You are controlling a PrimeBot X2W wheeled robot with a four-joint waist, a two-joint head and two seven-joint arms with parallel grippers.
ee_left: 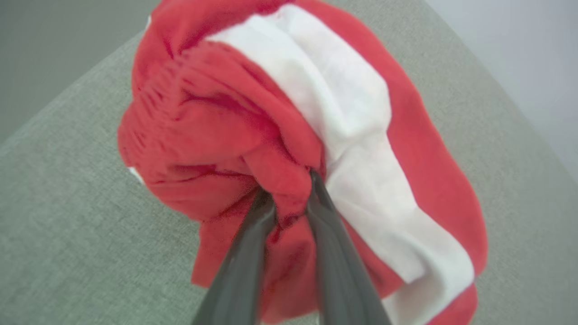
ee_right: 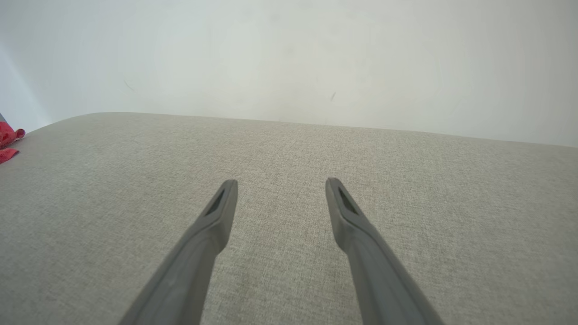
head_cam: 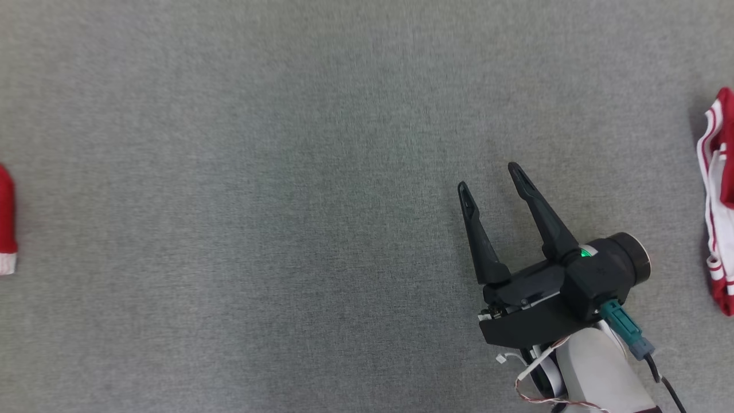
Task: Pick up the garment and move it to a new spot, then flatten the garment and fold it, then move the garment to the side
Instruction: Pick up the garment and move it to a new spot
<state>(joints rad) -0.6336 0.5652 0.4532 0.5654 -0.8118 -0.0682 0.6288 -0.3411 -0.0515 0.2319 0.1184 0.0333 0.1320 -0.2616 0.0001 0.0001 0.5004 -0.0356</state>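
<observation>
The left gripper is pinching a fold of the bunched red-and-white fleece garment between its fingertips, so the pick-up is looking begun, while the right gripper is hovering, fingers spread, over the grey fabric bench; moving, flattening and folding are all waiting.

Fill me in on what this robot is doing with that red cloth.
The left gripper is shut on a bunched fold of the red and white garment, which is crumpled, not flattened or folded. Whether it is lifted off the grey surface is unclear. The right gripper is open, holding nothing, over bare surface. In the head view, a red and white striped cloth lies at the right edge and a red piece at the left edge.
</observation>
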